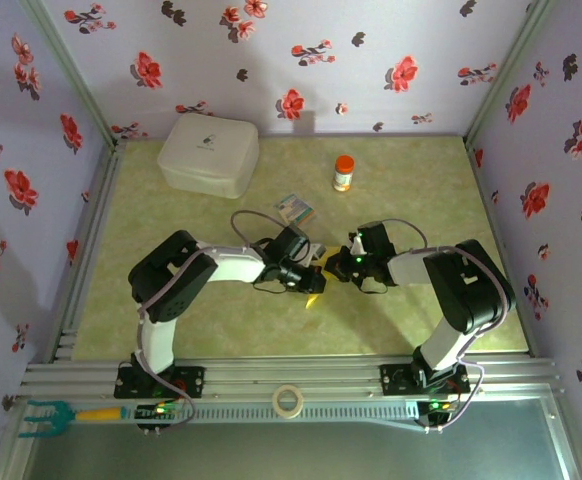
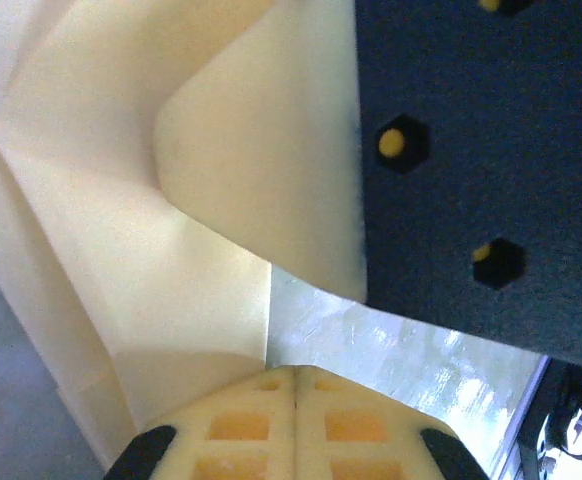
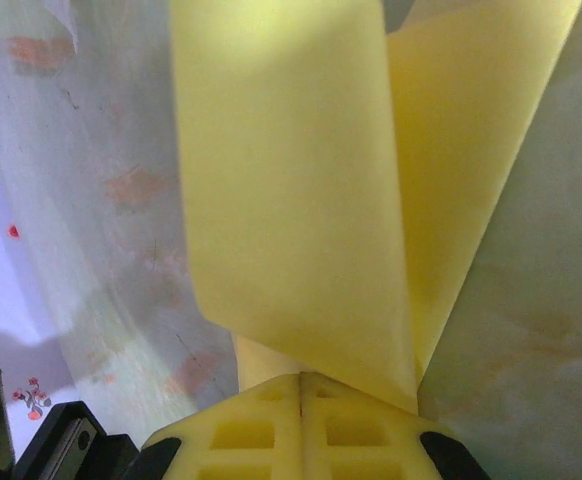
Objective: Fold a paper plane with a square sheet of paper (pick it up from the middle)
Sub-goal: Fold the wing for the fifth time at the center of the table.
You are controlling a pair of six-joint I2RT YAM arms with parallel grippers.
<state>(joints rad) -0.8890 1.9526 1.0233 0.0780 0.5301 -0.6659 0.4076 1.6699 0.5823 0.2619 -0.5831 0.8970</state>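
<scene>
The square sheet of paper (image 1: 314, 297) is yellow and folded into creased layers, held above the middle of the table between both grippers. My left gripper (image 1: 317, 273) comes at it from the left, my right gripper (image 1: 338, 268) from the right, tips almost meeting. In the left wrist view the left gripper (image 2: 296, 372) is shut, with the folded paper (image 2: 121, 250) running down to its tips and the right gripper's black body (image 2: 471, 150) close in front. In the right wrist view the right gripper (image 3: 300, 376) is shut on the paper (image 3: 291, 180), which fans upward out of its tips.
A white box (image 1: 209, 152) sits at the back left. An orange-capped bottle (image 1: 343, 172) stands at the back centre, a small printed packet (image 1: 295, 208) just behind the grippers. A tape roll (image 1: 289, 400) and a green-and-yellow tool (image 1: 51, 415) lie on the front rail.
</scene>
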